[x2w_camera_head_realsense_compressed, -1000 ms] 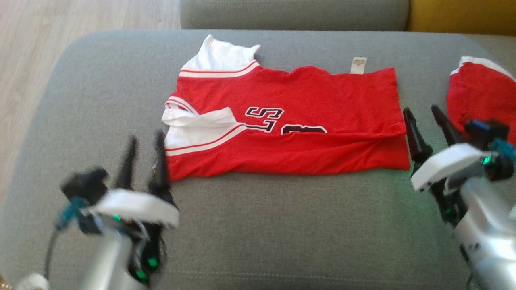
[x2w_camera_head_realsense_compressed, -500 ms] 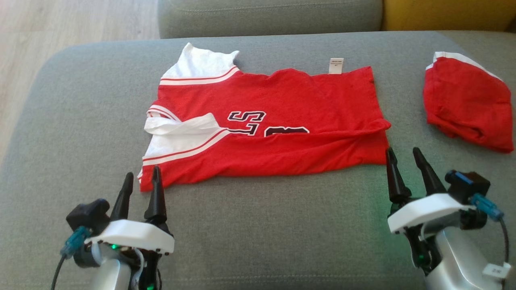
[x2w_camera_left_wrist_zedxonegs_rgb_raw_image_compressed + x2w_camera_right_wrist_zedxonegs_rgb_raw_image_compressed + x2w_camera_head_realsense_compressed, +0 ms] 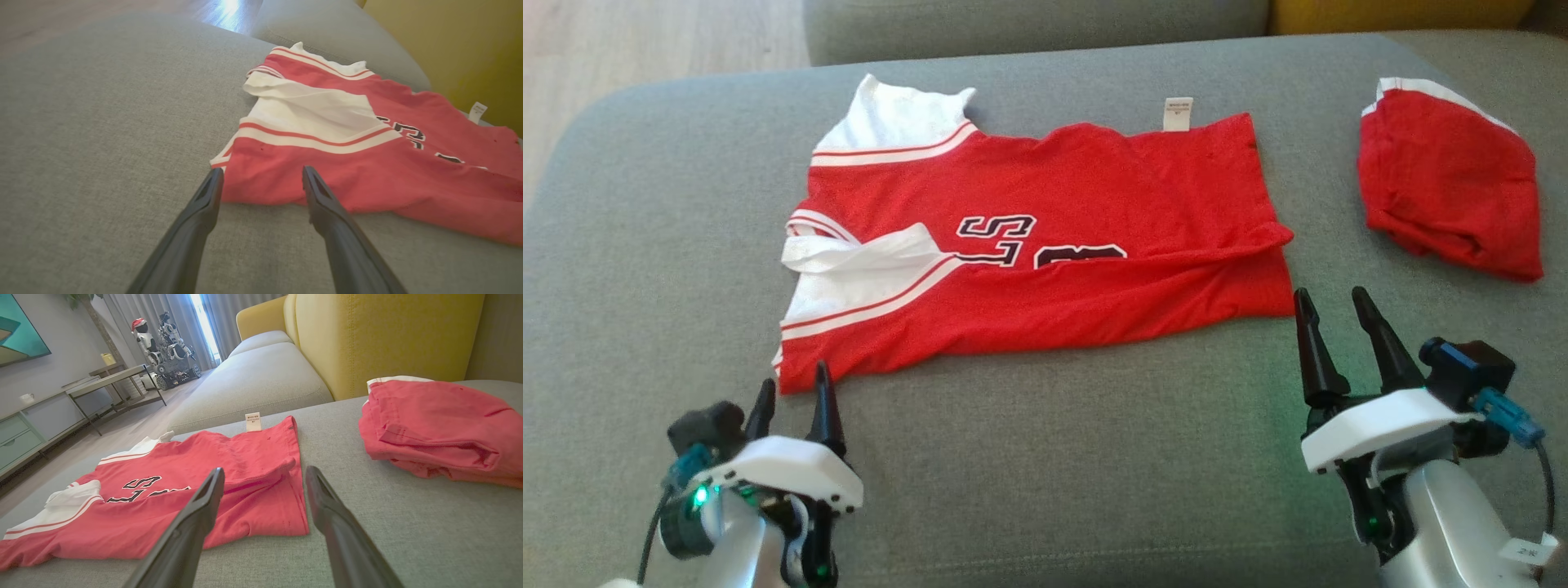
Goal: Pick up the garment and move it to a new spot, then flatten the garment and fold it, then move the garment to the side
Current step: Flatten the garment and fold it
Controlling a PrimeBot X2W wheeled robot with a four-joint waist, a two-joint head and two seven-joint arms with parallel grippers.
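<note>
The garment (image 3: 1045,237), a red jersey with white striped sleeve panels and partly covered black lettering, lies spread on the grey sofa seat (image 3: 1045,457), its near long edge folded over. A white label (image 3: 1178,113) sticks out at its far edge. My left gripper (image 3: 792,388) is open just short of the jersey's near left corner (image 3: 229,179), touching nothing. At the near right corner (image 3: 294,522), my right gripper (image 3: 1331,302) stands open and empty. Both wrist views show the fingers spread with cloth beyond them.
A smaller plain red bundle (image 3: 1450,192) with white trim lies on the seat to the right. A yellow cushion (image 3: 367,339) stands behind it. Wooden floor (image 3: 645,37) lies off the seat's left end, with a sideboard (image 3: 45,416) and another robot (image 3: 167,347) farther away.
The head camera has shifted, so the whole scene sits differently. My right gripper has drawn back toward me, my left has come down near the jersey's near left corner, and both remain open.
</note>
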